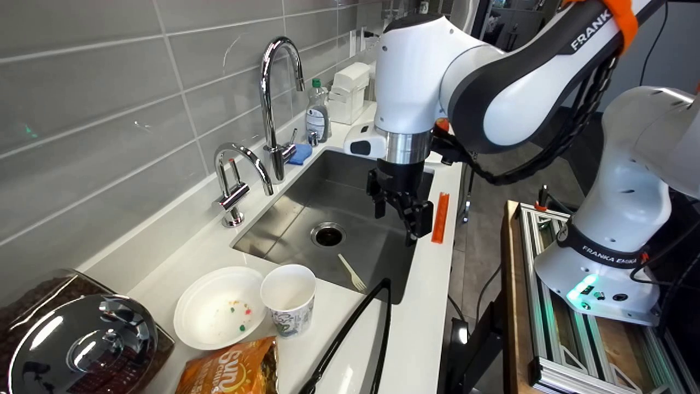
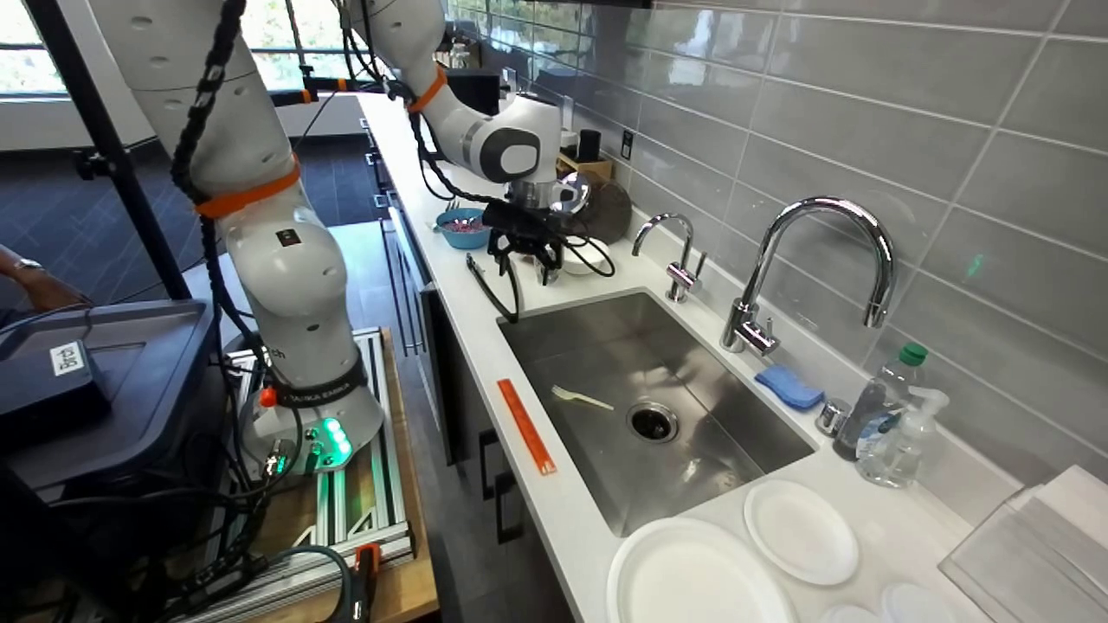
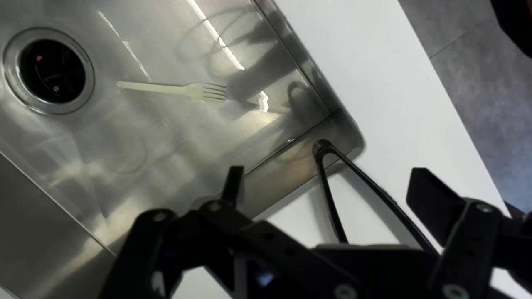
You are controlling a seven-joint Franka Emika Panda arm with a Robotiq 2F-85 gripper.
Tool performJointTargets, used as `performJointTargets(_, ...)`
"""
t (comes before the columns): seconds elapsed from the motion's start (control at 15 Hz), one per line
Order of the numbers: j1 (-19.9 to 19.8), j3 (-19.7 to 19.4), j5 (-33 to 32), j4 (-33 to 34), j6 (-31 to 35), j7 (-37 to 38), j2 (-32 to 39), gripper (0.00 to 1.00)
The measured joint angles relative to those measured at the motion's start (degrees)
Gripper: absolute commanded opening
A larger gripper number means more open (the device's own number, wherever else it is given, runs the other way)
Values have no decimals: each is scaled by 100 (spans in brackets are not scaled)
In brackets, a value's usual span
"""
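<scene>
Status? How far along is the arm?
Done so far, apparently: the pincer is open, the black tongs framed between its jaws in the wrist view. In hand: nothing; the jaws stand apart. Left, probably: any pickup; the tongs lie loose, one end over the sink, a fork inside.

Recognizable as a pair of black tongs (image 3: 381, 192), slim and faintly glossy. Lying on the white counter (image 3: 353, 74) at a corner of the steel sink (image 3: 145, 137). Joined at one rounded end, poking out past the counter's edge and over the sink (only a little, going by the wrist view). Spread from there into a narrow V across the counter, away from the sink, with a slight bow along the arms. Casting a soft shadow on the counter beneath. Lost to sight toward the far ends in the wrist view.
</scene>
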Motion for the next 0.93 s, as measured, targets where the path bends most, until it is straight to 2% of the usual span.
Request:
performJointTargets(0.6, 39, 72, 3, 115, 4, -438, 195, 100)
performJointTargets(0.93, 45, 143, 39, -77, 364, -1205, 195, 100)
